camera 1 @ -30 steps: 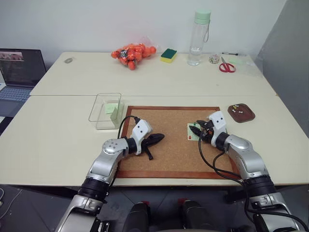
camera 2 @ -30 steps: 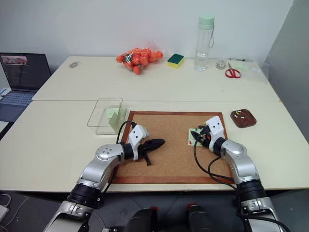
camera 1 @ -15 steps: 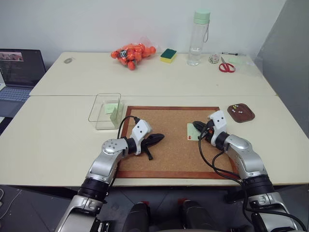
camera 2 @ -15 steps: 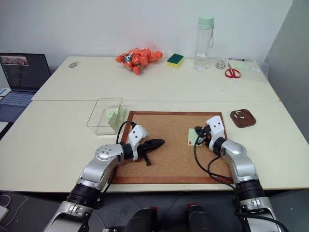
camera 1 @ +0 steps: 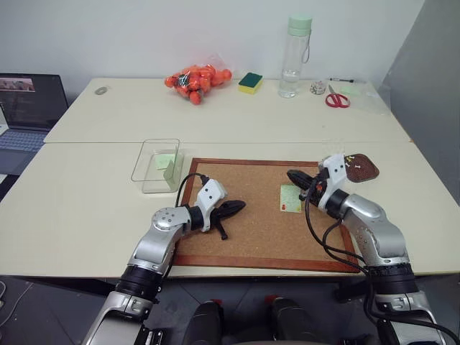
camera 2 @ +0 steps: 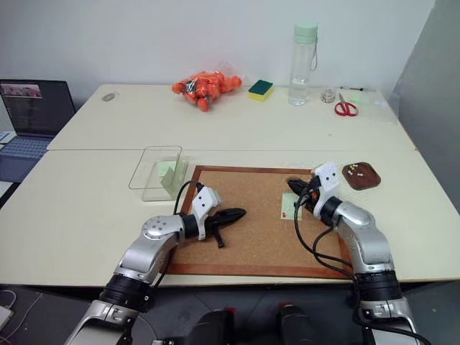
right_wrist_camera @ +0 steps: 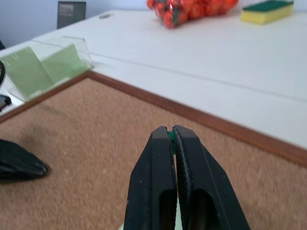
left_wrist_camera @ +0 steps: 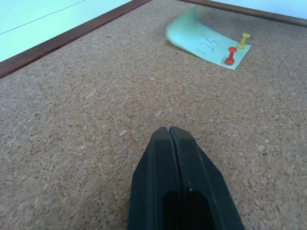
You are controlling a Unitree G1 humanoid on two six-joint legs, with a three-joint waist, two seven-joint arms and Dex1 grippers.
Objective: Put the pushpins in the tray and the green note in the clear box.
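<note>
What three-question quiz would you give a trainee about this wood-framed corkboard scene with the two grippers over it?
1. True or false: the left gripper of two black fingers is open.
2. How many plastic-headed pushpins stand in the pale green rectangular paper note on the corkboard? A one, B two, C four.
3. Fill in: the right gripper is shut on a tiny ___ pushpin.

Key: 1 false, its fingers are pressed together. 2 B. 3 green, seen as a sliver between the fingertips.
</note>
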